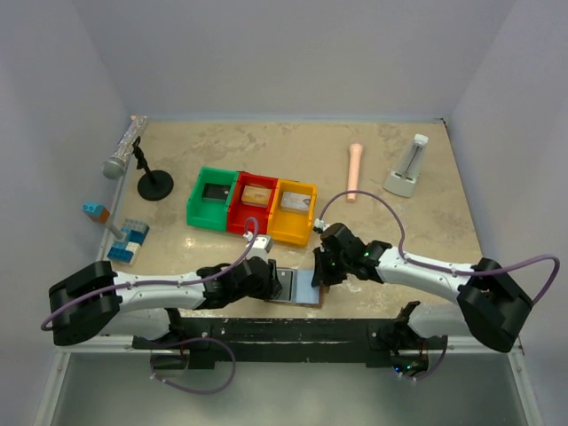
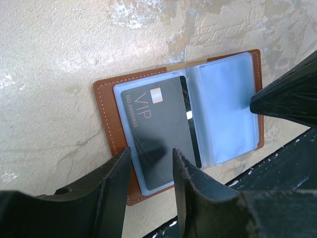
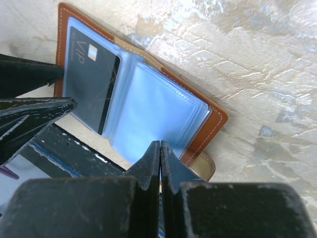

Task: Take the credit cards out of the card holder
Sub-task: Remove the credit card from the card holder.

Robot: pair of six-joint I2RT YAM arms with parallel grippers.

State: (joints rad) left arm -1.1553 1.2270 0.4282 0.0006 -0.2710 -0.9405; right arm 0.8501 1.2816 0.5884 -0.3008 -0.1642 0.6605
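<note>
l claw (image 2: 151, 153) partly open at card holder (image 2: 105, 115) edge, r claw (image 3: 159, 145) clenched at opp. edge.

Two YAM arms: white links, black joints.
left arm (image 1: 164, 288) lower left, right arm (image 1: 426, 269) lower right; purple cable (image 1: 359, 193) looped off each; black tapered fingers (image 2: 115, 181).

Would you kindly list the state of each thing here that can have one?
card holder, lying open on the table.
black card, tucked inside a clear sleeve.
left hand, partly open, poised at the card's end.
right hand, shut, tip on the right sleeve.
</note>
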